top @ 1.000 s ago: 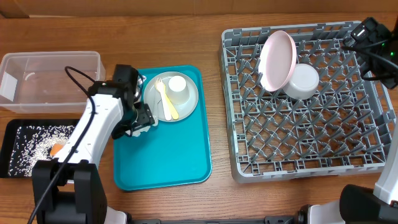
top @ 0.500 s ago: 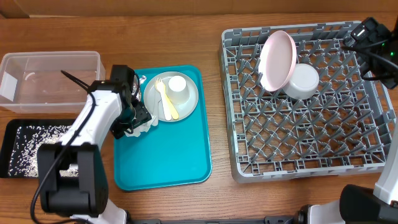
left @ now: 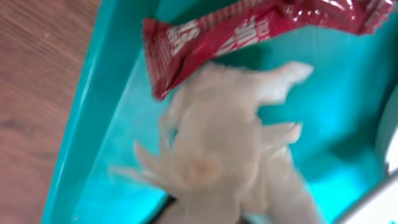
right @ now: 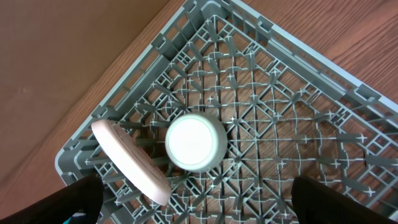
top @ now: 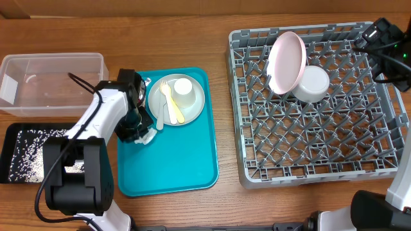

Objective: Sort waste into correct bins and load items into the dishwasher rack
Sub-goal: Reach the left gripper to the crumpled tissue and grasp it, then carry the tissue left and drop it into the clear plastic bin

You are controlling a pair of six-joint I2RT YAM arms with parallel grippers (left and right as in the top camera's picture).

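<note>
Little to make out of the left gripper (top: 142, 126) in its own wrist view — only a dark sliver at the bottom edge, everything blurred. Reading it as clamped shut on the crumpled white napkin (left: 217, 143), soft and bunched toward the bottom edge, with ragged points splaying up and right. From overhead, only a white scrap showing under that gripper, at the left edge of the teal tray (top: 173, 160).

Cannot see the whole foil wrapper (left: 249, 28): cut off at top right and partly tucked under the napkin. Long axis lower left to upper right; red, crinkled, glossy.

Partly hidden by the left arm: black tray (top: 13, 154), with rice grains (top: 29, 154) scattered inside. Behind it, clear tub (top: 51, 83), with rounded corners.

Also on the teal tray: round grey-green plate (top: 196, 106) carrying small white cup (top: 183, 88) and pale yellow cutlery (top: 172, 106), tines at the far end.

In the grey grid rack (top: 321, 141): pink plate (top: 286, 61) on edge, touching the white bowl (top: 313, 85). Cannot tell whether the bowl's mouth or base faces up.

Right gripper (right: 196, 196) spread wide, holding nothing — above the rack's far right corner.
</note>
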